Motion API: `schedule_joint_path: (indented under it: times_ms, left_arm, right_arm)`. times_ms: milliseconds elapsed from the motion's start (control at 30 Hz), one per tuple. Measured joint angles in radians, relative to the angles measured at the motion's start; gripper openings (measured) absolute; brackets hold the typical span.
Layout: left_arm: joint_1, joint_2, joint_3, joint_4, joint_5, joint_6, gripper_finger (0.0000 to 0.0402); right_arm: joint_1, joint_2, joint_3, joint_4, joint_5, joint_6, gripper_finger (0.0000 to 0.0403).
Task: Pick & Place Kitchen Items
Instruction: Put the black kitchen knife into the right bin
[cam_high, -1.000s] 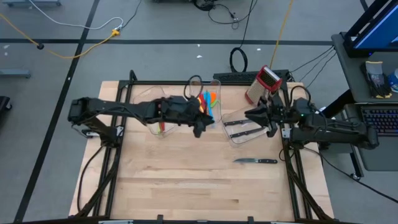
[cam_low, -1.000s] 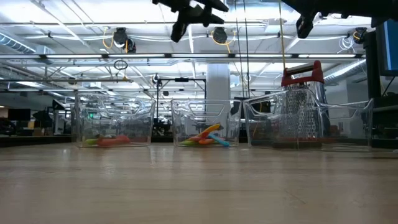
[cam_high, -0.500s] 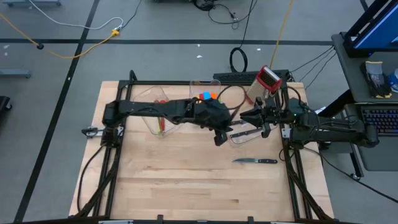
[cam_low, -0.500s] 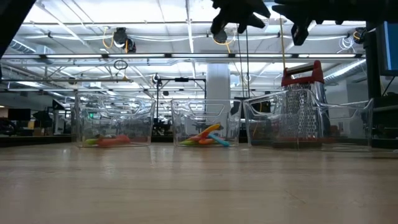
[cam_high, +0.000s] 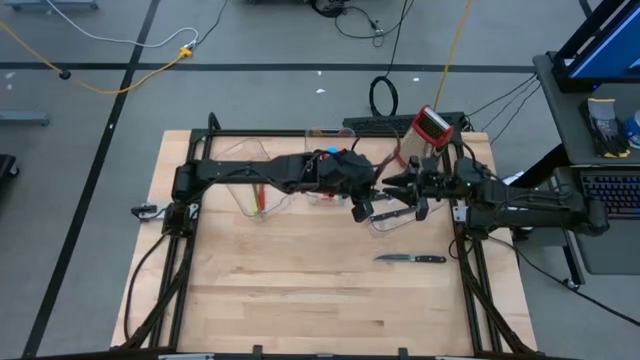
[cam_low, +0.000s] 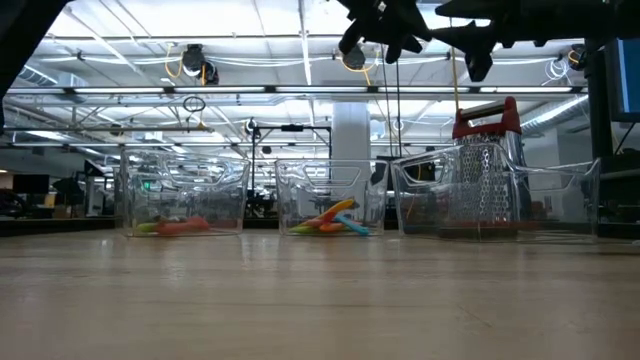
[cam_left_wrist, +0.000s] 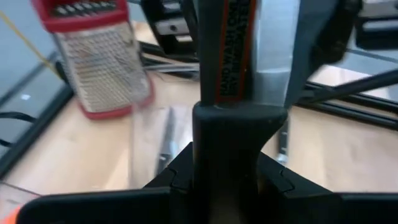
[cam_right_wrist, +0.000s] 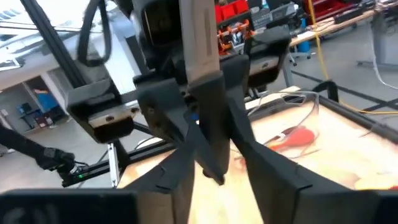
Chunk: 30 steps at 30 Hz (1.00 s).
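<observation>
my left tool (cam_high: 366, 209) grips a black-handled knife (cam_left_wrist: 239, 118) above the right-hand clear bin (cam_high: 385, 221). my right tool (cam_high: 411, 190) straddles its blade, fingers (cam_right_wrist: 264, 165) parted. another knife (cam_high: 411, 258) lies on the worktop (cam_high: 300, 290) near the bin.

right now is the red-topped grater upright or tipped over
Upright: the low view shows the grater standing with its red handle on top, behind the clear bins.

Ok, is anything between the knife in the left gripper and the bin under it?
Nothing visible. The left gripper holds the knife by its handle, high over the right-hand bin. The right gripper straddles the knife with open fingers, not under it.
</observation>
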<state>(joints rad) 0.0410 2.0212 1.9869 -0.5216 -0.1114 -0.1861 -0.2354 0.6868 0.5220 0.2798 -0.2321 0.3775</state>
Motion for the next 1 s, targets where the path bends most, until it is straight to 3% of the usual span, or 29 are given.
schedule_joint_path:
  times_ms: [167, 400, 700, 1000]
  left_arm:
    - [0.0, 0.0, 0.0, 0.001, -0.076, 0.041, 0.0084]
    - [-0.002, 0.0, 0.0, 0.006, -0.19, 0.08, 0.0084]
    - [0.002, 0.0, 0.0, 0.039, -0.255, 0.114, 0.0084]
    - [0.018, 0.013, -0.002, 0.048, -0.232, 0.112, 0.0084]
  right_arm:
    - [0.0, 0.041, 0.0, 0.075, 0.062, -0.001, 0.0185]
    - [0.001, 0.107, 0.0, 0.174, 0.257, -0.024, 0.0219]
    - [0.001, 0.195, 0.0, 0.282, 0.262, -0.023, 0.0224]
    - [0.002, 0.214, 0.0, 0.341, 0.254, -0.024, 0.0224]
